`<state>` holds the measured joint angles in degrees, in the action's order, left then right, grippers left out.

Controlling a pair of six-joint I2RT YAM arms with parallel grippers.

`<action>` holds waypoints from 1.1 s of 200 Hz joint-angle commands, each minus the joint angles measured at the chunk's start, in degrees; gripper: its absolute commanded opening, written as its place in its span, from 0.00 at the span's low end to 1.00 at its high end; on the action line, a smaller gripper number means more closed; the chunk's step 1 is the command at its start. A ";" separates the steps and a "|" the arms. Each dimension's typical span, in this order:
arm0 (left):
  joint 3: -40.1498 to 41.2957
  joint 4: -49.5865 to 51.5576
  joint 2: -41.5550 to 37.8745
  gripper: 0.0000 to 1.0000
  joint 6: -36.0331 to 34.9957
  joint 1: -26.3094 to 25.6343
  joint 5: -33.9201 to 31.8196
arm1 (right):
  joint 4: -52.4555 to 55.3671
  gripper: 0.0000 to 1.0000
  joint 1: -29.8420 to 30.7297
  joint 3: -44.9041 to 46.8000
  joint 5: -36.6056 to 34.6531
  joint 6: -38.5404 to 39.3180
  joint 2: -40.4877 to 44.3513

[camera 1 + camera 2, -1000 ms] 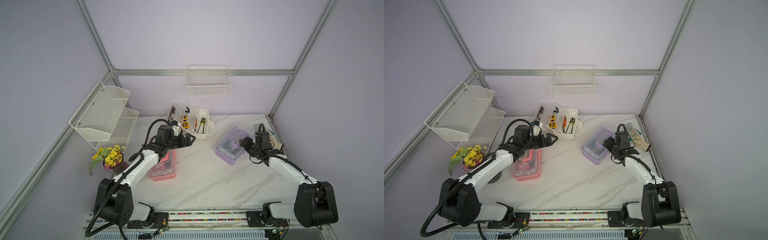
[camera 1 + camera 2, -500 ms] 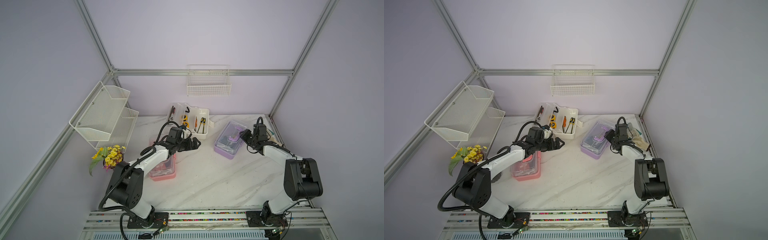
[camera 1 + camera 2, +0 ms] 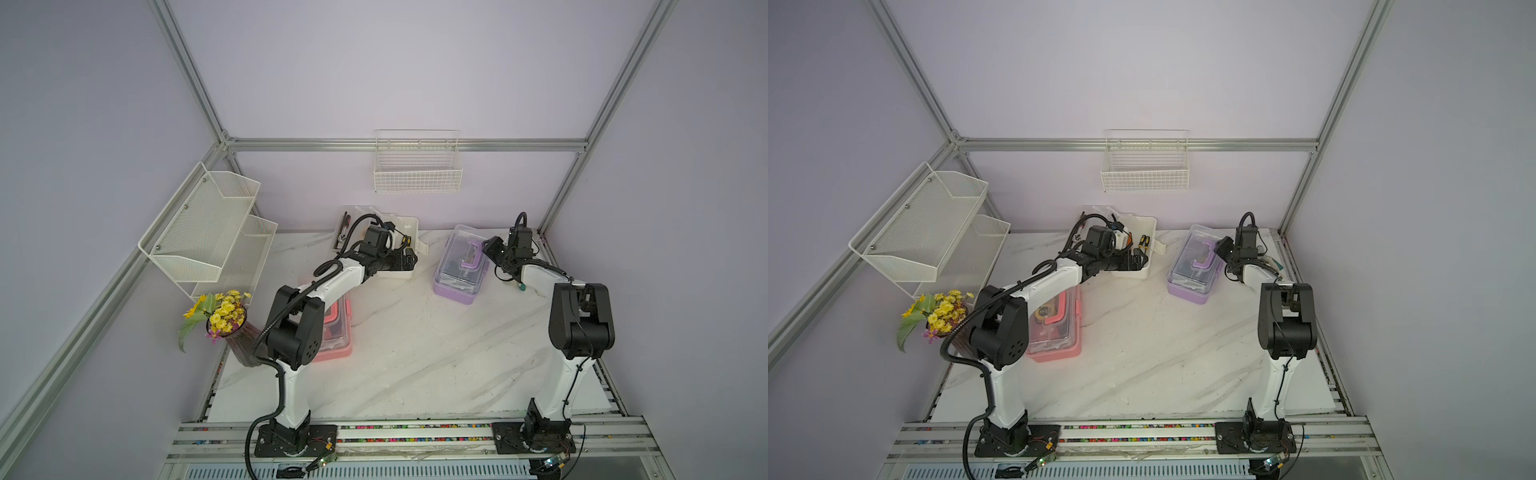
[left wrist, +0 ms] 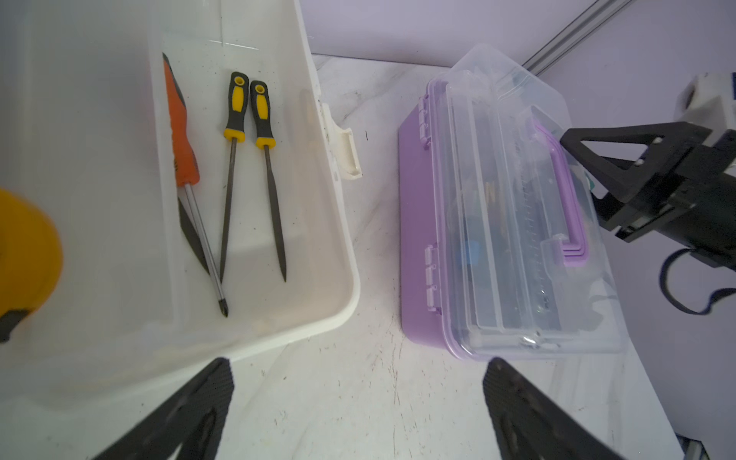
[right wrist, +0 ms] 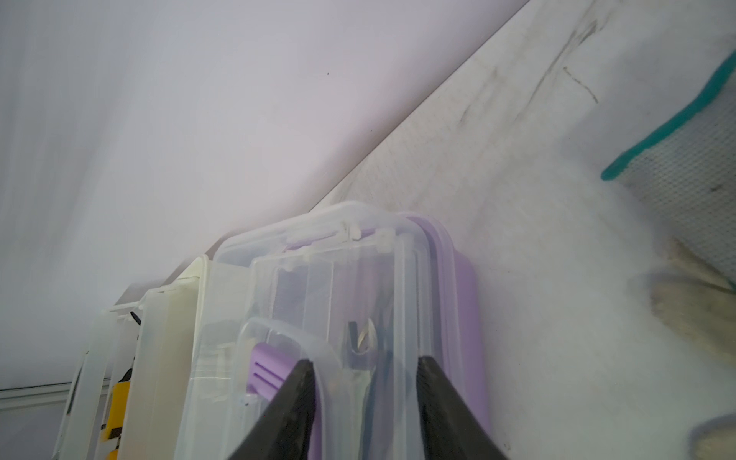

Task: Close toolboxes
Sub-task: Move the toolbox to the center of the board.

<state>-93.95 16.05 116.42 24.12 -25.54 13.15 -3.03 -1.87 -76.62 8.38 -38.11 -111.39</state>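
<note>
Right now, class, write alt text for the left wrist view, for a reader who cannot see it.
An open white box holds an orange screwdriver and two files. Beside it stands a purple box, lid down, the right tool by its handle.

Marble tabletop (image 3: 415, 353) bearing a vase of yellow flowers (image 3: 243, 343) at 9 o'clock, mesh wall shelf (image 3: 208, 232) at 10, wire basket (image 3: 417, 174) at 12, and teal-cuffed glove (image 5: 685, 167) at 2.

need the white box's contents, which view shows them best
Left wrist: white box open, orange screwdriver and two files clear. Both top views: tiny, partly under the left arm. Right wrist: only a blurred side.
</note>
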 commanded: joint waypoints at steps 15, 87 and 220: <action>-12.34 4.54 8.51 0.94 -4.78 -0.56 -1.31 | 7.58 0.55 -0.42 0.39 -0.21 5.72 8.12; -28.67 15.58 21.38 0.80 -10.10 -2.89 -2.45 | 6.89 0.97 -0.50 6.41 6.97 7.10 23.03; -17.90 18.03 18.21 0.48 -7.77 -7.74 3.06 | 5.49 0.97 -1.21 11.91 10.28 5.48 27.02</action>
<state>-118.34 28.71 138.06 13.89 -30.22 11.09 3.29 -2.87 -65.28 16.19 -33.34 -85.38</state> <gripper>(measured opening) 0.479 0.971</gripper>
